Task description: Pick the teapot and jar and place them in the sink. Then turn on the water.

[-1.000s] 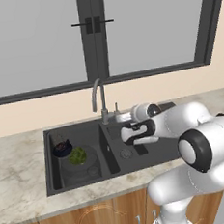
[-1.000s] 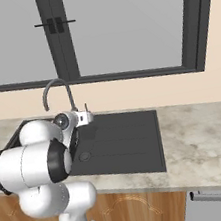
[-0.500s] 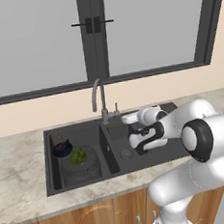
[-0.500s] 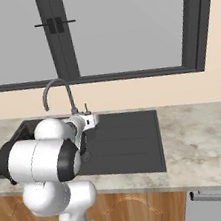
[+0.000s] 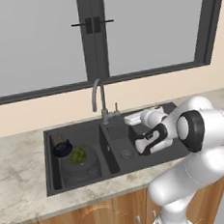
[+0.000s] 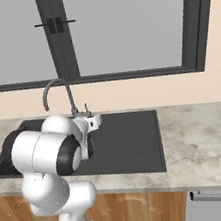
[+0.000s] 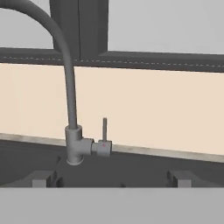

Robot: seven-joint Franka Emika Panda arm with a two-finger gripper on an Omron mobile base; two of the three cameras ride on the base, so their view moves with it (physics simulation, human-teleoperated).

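Note:
The black double-basin sink point(image 5: 157, 154) holds both items in its left basin. The small black teapot point(image 5: 62, 148) sits at the back, and the translucent jar point(image 5: 80, 161) with green contents stands just in front of it. My gripper point(image 5: 129, 118) hovers over the right basin's back edge, open and empty, pointing at the grey gooseneck faucet point(image 5: 98, 97). In the hand view the faucet base point(image 7: 74, 146) and its upright lever point(image 7: 104, 129) stand straight ahead, between and beyond my fingertips point(image 7: 41, 178). No water falls from the spout. From the right, the gripper point(image 6: 95, 120) is beside the faucet point(image 6: 56, 90).
Marbled counter point(image 5: 19, 159) surrounds the sink point(image 6: 130, 142), with a window and beige wall behind. Wooden cabinet fronts point(image 5: 95, 217) run below the counter. My arm's elbow point(image 5: 198, 130) bulks over the sink's right side.
The hand has drifted slightly lower and rightward, a little away from the faucet, and the elbow has shifted right. Teapot and jar have not moved. The gripper stayed open.

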